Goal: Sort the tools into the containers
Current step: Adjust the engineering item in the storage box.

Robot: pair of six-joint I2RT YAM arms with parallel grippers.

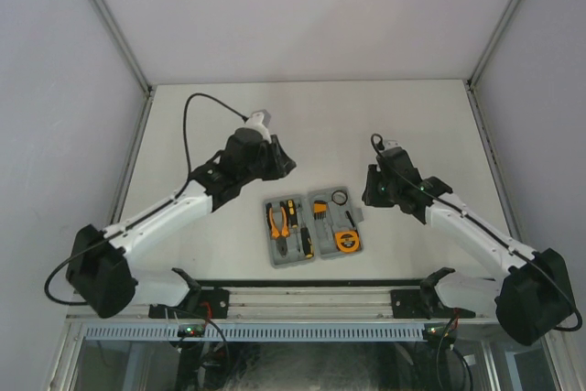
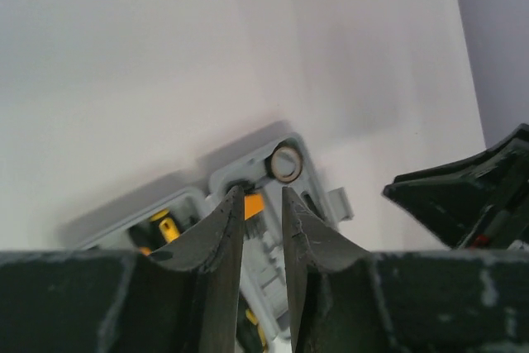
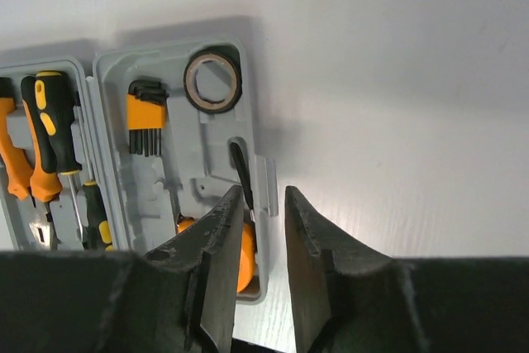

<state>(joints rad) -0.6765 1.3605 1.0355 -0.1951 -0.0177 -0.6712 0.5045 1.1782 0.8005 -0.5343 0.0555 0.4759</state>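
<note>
white table (image 1: pixel 412 125), grey case (image 1: pixel 325 243) open, left end effector (image 2: pixel 262 196), right end effector (image 3: pixel 263 196) released, hex keys (image 3: pixel 145 117) sharp from right wrist

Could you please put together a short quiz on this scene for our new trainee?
1. Which half of the open tool case holds the pliers? A: the left one in the top view. B: the right one.
2. True or false: the tape measure shares a half with the hex-key set.
3. What do the left gripper and right gripper hold?
Key: 1 A; 2 true; 3 nothing, both are open.
</note>
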